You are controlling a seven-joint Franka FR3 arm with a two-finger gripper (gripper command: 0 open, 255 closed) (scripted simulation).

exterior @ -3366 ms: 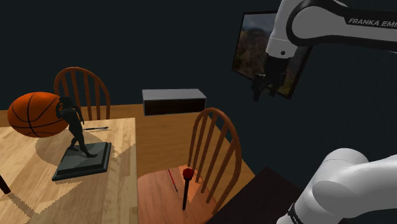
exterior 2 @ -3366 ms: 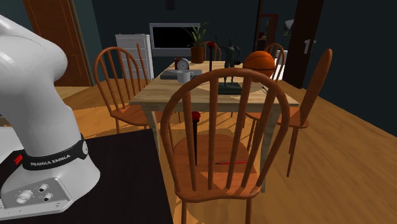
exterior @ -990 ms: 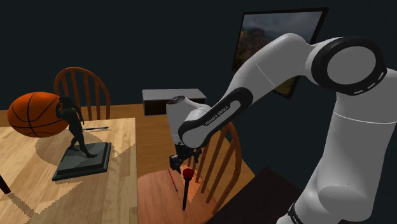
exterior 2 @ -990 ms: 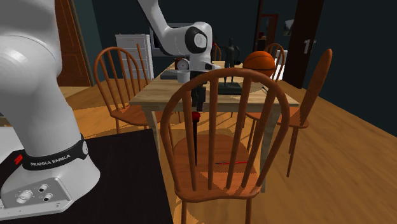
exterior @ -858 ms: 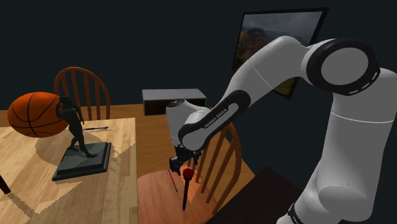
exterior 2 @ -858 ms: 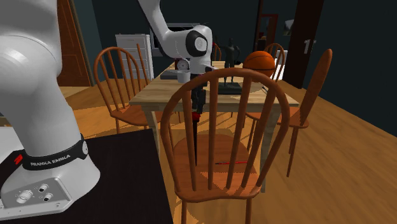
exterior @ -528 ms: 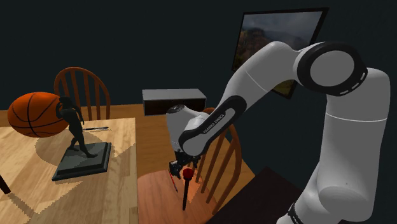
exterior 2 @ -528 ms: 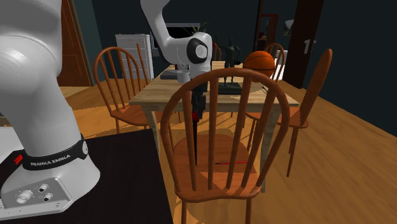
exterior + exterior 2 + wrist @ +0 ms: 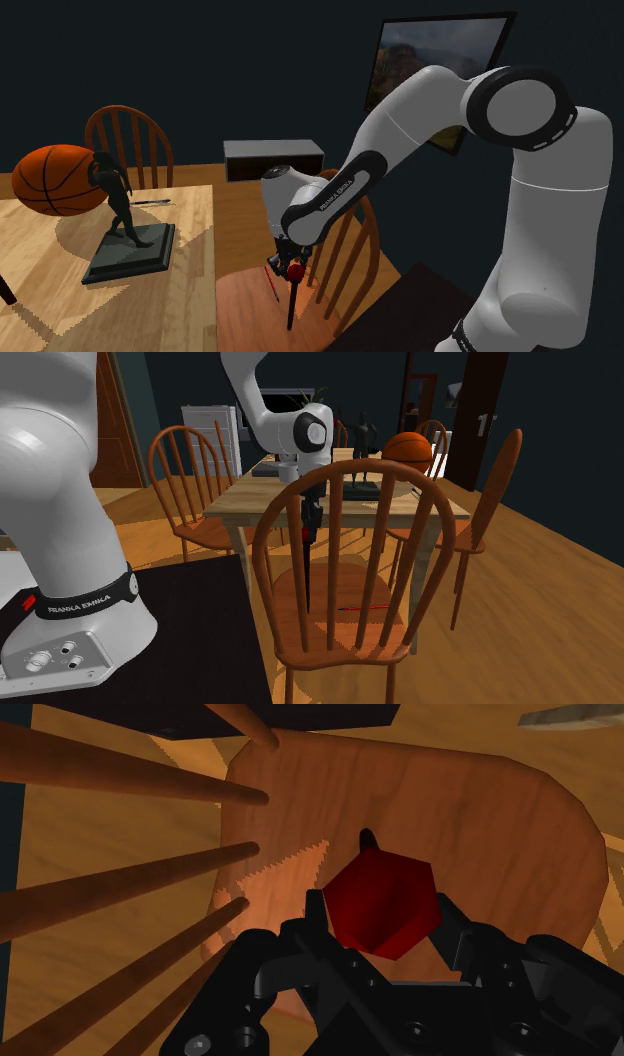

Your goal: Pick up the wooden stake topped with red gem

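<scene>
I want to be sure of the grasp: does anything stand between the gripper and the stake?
Nothing visible does. The gripper sits at the gem atop the stake; the chair's spindles stand beside it, not between.

The stake [image 9: 291, 305] has a near-black shaft and a deep red gem [image 9: 380, 904]. The gripper [image 9: 381, 926] is all black, and the arm [image 9: 420, 110] is white with dark joints. The chair [image 9: 355, 472] is reddish-brown with a wood grain. The thin stick [image 9: 272, 284] is red. The table [image 9: 60, 290] is pale grained wood. The basketball [image 9: 58, 180] is orange with black lines, and the statue [image 9: 122, 205] is dark grey-green.
</scene>
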